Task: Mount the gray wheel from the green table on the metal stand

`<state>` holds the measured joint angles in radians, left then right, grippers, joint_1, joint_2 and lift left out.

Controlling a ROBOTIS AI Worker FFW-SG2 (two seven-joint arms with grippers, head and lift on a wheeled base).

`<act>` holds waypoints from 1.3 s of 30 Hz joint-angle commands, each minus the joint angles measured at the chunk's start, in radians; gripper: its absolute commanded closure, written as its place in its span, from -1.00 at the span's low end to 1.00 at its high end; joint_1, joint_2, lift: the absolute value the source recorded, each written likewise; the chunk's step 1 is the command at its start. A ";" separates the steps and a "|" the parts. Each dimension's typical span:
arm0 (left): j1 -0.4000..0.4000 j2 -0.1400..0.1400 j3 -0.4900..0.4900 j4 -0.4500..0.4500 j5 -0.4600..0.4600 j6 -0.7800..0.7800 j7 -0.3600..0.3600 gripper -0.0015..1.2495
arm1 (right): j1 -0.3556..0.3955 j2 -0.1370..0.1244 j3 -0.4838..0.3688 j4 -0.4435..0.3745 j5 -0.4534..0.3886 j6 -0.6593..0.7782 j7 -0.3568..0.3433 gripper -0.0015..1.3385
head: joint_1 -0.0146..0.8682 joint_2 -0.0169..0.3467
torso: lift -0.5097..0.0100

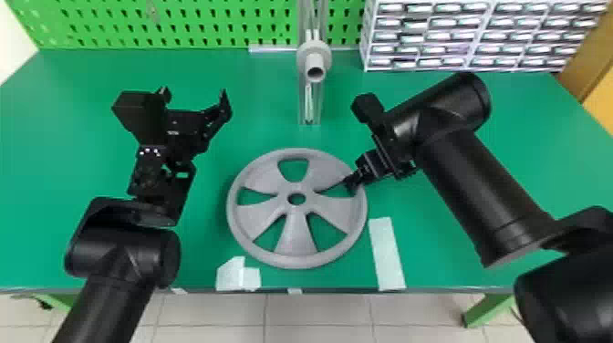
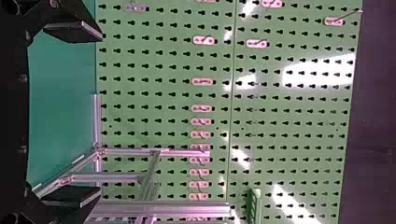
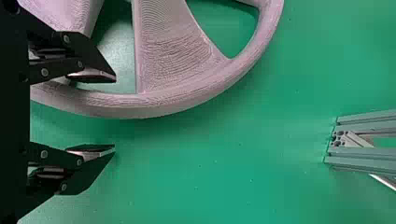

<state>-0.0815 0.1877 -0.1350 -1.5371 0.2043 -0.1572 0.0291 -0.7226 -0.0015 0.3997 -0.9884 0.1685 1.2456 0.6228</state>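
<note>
Your gray wheel lies flat on the green bench, mid-scene, on the near side of the metal stand and apart from it; five spokes, five openings, round center hole; the stand's gray flanged tube has its hollow end facing the near side.

Your right gripper is at the wheel's right edge, a bit toward the far side; jaws apart, straddling the rim: one finger on the opening side, the other outside the rim; you can't tell if either touches it.

Your left gripper is above the bench, left of the stand and to the far left of the wheel; jaws wide apart, nothing between them, aimed toward the green pegboard.

Near edge of bench: pale strip just right of the wheel, cut pale pieces on its near left; drawer cabinet sits far right; tiled floor below the near edge.
</note>
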 commanded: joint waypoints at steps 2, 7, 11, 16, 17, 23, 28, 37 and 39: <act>0.002 0.001 0.000 0.000 0.000 0.001 0.000 -0.79 | 0.000 0.002 -0.001 -0.001 0.003 0.000 0.000 0.32 | 1.00 -0.62 | 0.60; 0.003 0.001 0.000 0.000 0.001 0.001 0.000 -0.79 | 0.000 0.002 -0.002 -0.009 0.008 0.000 0.000 0.37 | 1.00 -0.62 | 0.60; 0.005 0.003 0.000 0.000 0.004 -0.001 0.000 -0.79 | 0.003 0.002 -0.005 -0.021 0.020 0.000 0.000 0.59 | 1.00 -0.62 | 0.60; 0.006 0.003 0.000 -0.001 0.004 0.001 0.000 -0.79 | 0.012 0.002 -0.015 -0.039 0.029 0.003 0.000 0.59 | 1.00 -0.62 | 0.60; 0.006 0.003 0.000 -0.001 0.004 0.001 0.000 -0.79 | 0.015 0.002 -0.018 -0.049 0.034 0.006 0.000 0.59 | 1.00 -0.62 | 0.60; 0.011 0.004 0.002 -0.005 0.004 0.001 0.003 -0.79 | 0.031 0.002 -0.022 -0.108 0.060 0.021 0.000 0.59 | 1.00 -0.62 | 0.60; 0.014 0.004 0.000 -0.008 0.004 0.001 0.008 -0.79 | 0.052 0.002 -0.035 -0.153 0.078 0.028 -0.002 0.59 | 1.00 -0.62 | 0.60; 0.025 0.006 0.006 -0.015 0.004 0.001 0.014 -0.79 | 0.107 0.002 -0.067 -0.271 0.121 0.038 -0.002 0.59 | 1.00 -0.62 | 0.60; 0.029 0.006 0.006 -0.020 0.004 0.001 0.015 -0.79 | 0.118 0.002 -0.076 -0.286 0.128 0.038 -0.002 0.59 | 1.00 -0.62 | 0.60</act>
<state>-0.0593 0.1927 -0.1311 -1.5509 0.2086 -0.1565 0.0425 -0.6229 -0.0015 0.3378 -1.2411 0.2852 1.2828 0.6212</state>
